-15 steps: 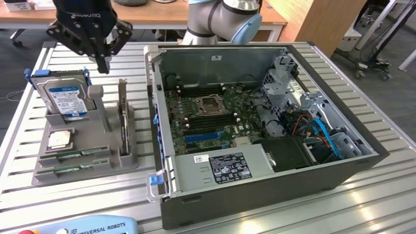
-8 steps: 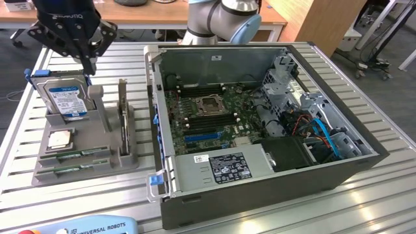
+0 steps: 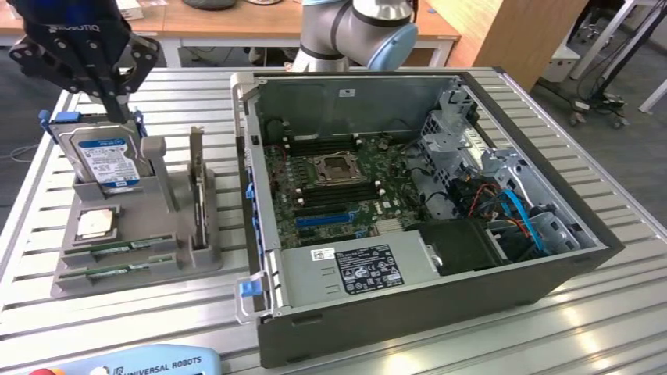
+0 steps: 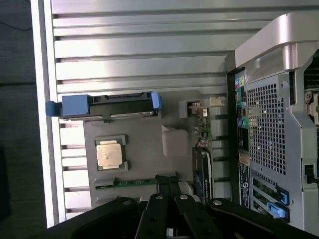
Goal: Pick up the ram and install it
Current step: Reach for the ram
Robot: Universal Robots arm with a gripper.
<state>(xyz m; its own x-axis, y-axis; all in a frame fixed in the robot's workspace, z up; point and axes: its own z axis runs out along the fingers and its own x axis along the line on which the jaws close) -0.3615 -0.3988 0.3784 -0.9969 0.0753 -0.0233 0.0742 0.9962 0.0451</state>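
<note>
Table: slatted, brushed aluminium table [image 3: 604, 312] [image 4: 139, 55] with long parallel grooves; it reflects light.

Holder: matte grey moulded holder [image 3: 198, 258] [image 4: 169, 149] on the table, at the exterior view's left of the computer case; blocky, with slots and recesses.

Ram: the ram [image 3: 127, 248] [image 4: 132, 182] is a thin, narrow green board. It stands on its long edge in a slot of the holder, just beside the processor chip. A second stick [image 3: 109, 272] of the same kind stands in the next slot, nearer the holder's front edge.

Processor chip: square processor chip [image 3: 94, 224] [image 4: 109, 153] with a dull metal lid, seated in a recess.

Hard drive: boxy metal hard drive [image 3: 105, 156] [image 4: 104, 102] standing upright in the holder, with a blue-and-white label and blue plastic side rails.

Expansion card: thin dark expansion card [image 3: 196, 187] [image 4: 202, 169], on edge in the holder's slot nearest the case.

Computer case: dark grey sheet-metal computer case [image 3: 417, 301] [image 4: 269, 124] lying open, with a green motherboard [image 3: 302, 168] inside and a perforated rear panel.

Gripper: black gripper [image 3: 117, 109] [image 4: 168, 180] hanging above the holder, over the hard drive's end in the exterior view. Its two black fingers [image 4: 161, 185] are drawn together at the tips, with nothing between them. It touches nothing. In the wrist view the tips line up with one end of the ram.

Teach pendant: pale blue teach pendant [image 3: 136, 363] at the table's near edge.
</note>
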